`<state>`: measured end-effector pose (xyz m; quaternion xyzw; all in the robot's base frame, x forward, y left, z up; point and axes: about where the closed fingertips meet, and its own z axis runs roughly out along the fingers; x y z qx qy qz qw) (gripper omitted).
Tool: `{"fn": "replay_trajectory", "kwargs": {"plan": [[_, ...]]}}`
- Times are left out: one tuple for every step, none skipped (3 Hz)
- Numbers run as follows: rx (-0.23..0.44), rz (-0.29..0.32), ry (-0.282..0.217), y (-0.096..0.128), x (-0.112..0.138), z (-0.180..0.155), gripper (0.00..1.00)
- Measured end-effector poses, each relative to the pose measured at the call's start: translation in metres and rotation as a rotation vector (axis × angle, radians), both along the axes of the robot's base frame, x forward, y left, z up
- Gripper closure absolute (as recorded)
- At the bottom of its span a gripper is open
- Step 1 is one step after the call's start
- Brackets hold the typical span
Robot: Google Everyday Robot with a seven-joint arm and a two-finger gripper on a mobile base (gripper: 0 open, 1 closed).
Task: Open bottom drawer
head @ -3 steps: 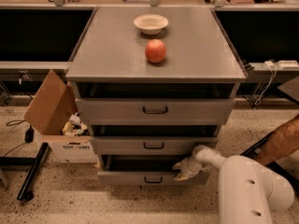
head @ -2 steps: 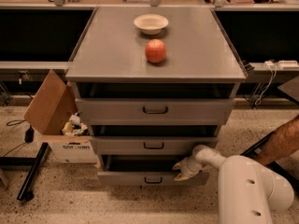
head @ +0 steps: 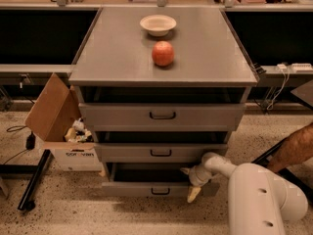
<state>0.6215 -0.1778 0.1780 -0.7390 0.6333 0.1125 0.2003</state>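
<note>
"Since the job is the lowest drawer, which step would you say is in hand?"

"Letting go after the pull, I judge. Going from the left: one cardboard box (head: 55, 117) sits on the floor at nine o'clock from the cabinet (head: 88, 84). On the tabletop (head: 112, 53) are one bowl (head: 157, 24) and one apple (head: 163, 53), with the bowl at twelve o'clock from the apple."

"And the drawers?"

"Three: top drawer (head: 122, 116), middle drawer (head: 127, 153) and bottom drawer (head: 132, 188), each with one dark handle. The bottom drawer is at six o'clock on the cabinet, just above the floor. It stands a little way out, with a dark gap showing behind its front."

"Where is the gripper?"

"One gripper (head: 190, 182), at about two o'clock from the bottom drawer's handle (head: 160, 191), on the right part of the drawer front. Its fingers (head: 193, 194) are spread rather than clamped. One reaches over the top edge toward the gap, and the other hangs down in front of the panel. The white arm (head: 259, 199) comes in from four o'clock."

"So what does the next move call for?"

"A straight draw toward six o'clock, I'd say, with the finger hooked behind the edge so the front doesn't slip off."
</note>
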Motion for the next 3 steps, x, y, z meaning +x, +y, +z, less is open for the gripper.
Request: {"fn": "replay_trajectory", "kwargs": {"plan": [[-0.008, 0.007, 0.005, 0.001, -0.003, -0.001, 0.00], [-0.049, 0.043, 0.035, 0.004, -0.018, -0.007, 0.00], [-0.100, 0.072, 0.109, -0.009, -0.057, -0.025, 0.03]]}}
